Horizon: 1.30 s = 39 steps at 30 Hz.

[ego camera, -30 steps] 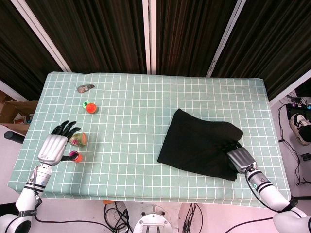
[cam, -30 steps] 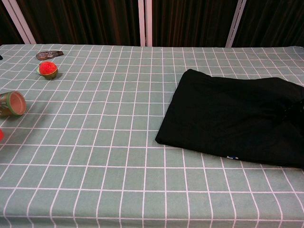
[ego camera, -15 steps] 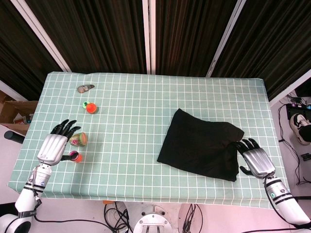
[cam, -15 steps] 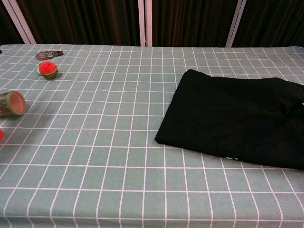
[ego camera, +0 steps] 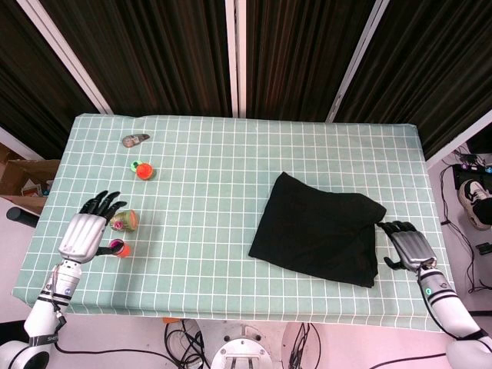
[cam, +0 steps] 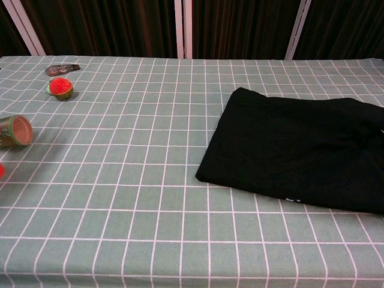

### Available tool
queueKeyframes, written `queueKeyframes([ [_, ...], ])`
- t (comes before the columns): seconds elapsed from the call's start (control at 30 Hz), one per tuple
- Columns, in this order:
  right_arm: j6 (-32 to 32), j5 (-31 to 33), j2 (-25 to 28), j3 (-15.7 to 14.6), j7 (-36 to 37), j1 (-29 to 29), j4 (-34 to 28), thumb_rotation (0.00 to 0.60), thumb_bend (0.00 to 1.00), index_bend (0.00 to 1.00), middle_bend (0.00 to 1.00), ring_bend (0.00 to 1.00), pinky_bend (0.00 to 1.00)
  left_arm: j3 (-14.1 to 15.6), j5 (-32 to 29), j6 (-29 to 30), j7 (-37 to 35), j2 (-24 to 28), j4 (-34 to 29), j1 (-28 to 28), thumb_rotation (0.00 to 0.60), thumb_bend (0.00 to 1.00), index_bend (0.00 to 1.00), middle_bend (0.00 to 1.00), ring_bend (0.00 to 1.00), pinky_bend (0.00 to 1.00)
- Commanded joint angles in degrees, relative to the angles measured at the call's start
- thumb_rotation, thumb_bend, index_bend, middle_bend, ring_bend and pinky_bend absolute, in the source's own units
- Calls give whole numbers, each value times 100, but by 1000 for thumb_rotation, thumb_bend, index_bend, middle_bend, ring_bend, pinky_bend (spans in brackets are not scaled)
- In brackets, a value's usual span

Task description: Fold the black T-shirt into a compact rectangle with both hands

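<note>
The black T-shirt [ego camera: 319, 228] lies folded into a rough rectangle on the right half of the green checked table; in the chest view the T-shirt [cam: 294, 153] fills the right side. My right hand [ego camera: 406, 246] hovers just right of the shirt's right edge, fingers spread, holding nothing and apart from the cloth. My left hand [ego camera: 86, 229] hovers at the table's left edge with fingers spread, empty, far from the shirt. Neither hand shows in the chest view.
Small objects sit on the left: a grey item [ego camera: 135, 140] at the back, a red-and-green ball [ego camera: 142, 170], a small cup [ego camera: 123, 221] on its side and an orange piece [ego camera: 121, 248] beside my left hand. The table edge [ego camera: 231, 315] runs along the front.
My right hand has let go of the shirt's right edge, opened, and drawn back to the right off the cloth. The left hand has stayed still.
</note>
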Motion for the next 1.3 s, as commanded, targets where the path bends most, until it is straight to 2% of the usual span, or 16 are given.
queueKeyframes([
  [0.03,-184,-123,-175,128,159,182,8,600,299,151,171,82,156,-18,-40,5,-7,23,-6,12,600,105,185,85,44,167],
  [0.23,-449,-265,-508,347,23,559,-67,600,298,148,170,82,156,-35,-76,39,-41,55,-7,48,600,105,185,85,44,166],
  [0.43,-795,-157,-1082,601,-290,1013,-35,600,296,148,167,82,156,-29,-110,82,-137,81,66,112,600,105,185,85,44,167],
  [0.63,-831,-143,-1544,772,-450,1286,-46,600,295,148,167,82,156,-30,-147,77,-262,129,183,155,600,106,185,85,44,167],
  [0.73,-742,-169,-1522,763,-545,1295,-168,600,293,147,166,82,157,-29,-126,48,-296,135,243,141,600,106,185,85,44,167],
  [0.8,-533,-245,-1300,708,-580,1184,-394,600,288,142,164,82,157,-12,-15,48,-314,96,340,110,600,106,185,85,44,167],
  [0.87,-180,-420,-864,599,-636,979,-746,600,278,131,162,82,157,39,252,98,-315,0,529,53,600,105,191,91,44,167],
  [1.1,1387,-851,954,464,-619,73,-1980,600,265,124,164,82,157,289,1769,426,-144,-617,1530,-411,600,137,263,118,44,169],
  [1.2,1851,-902,1465,486,-411,-230,-2238,600,265,124,165,81,157,269,2077,276,-27,-934,1803,-727,600,157,273,118,44,170],
  [1.3,2158,-977,1749,493,-212,-449,-2346,600,266,124,164,82,157,225,2104,-56,-97,-1240,2034,-1027,600,158,273,118,44,169],
])
